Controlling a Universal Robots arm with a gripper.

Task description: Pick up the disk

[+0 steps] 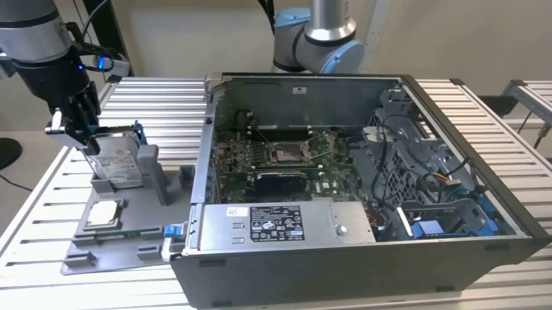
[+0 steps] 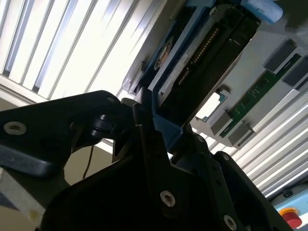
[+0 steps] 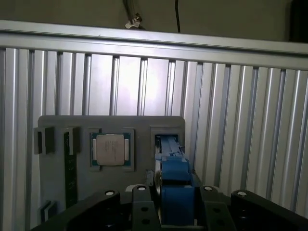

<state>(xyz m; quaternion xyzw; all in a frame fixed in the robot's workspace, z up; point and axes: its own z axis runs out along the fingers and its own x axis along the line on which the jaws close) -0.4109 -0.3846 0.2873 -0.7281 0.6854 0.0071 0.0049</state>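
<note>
The disk [image 1: 118, 165], silver-grey with a white label and a blue bracket, stands on edge in a slot of the grey holder [image 1: 151, 171] at the exterior view's left. My gripper [image 1: 84, 137] comes down on the disk's upper edge and is shut on it. In the first wrist view the blue bracket of the disk [image 3: 172, 168] sits tightly between the black fingers [image 3: 139, 209] of the gripper [image 3: 174, 204]. In the second wrist view the disk [image 2: 207, 53] runs away from the gripper [image 2: 161, 127], its connector edge showing, with the bracket clamped.
The holder is part of a grey fixture tray [image 1: 129, 248] that also carries a small square chip [image 1: 103, 212] [image 3: 110, 149] and a green memory stick [image 2: 255, 91]. An open computer case [image 1: 392, 258] stands right beside it. A second arm's base [image 1: 324, 39] is behind the case.
</note>
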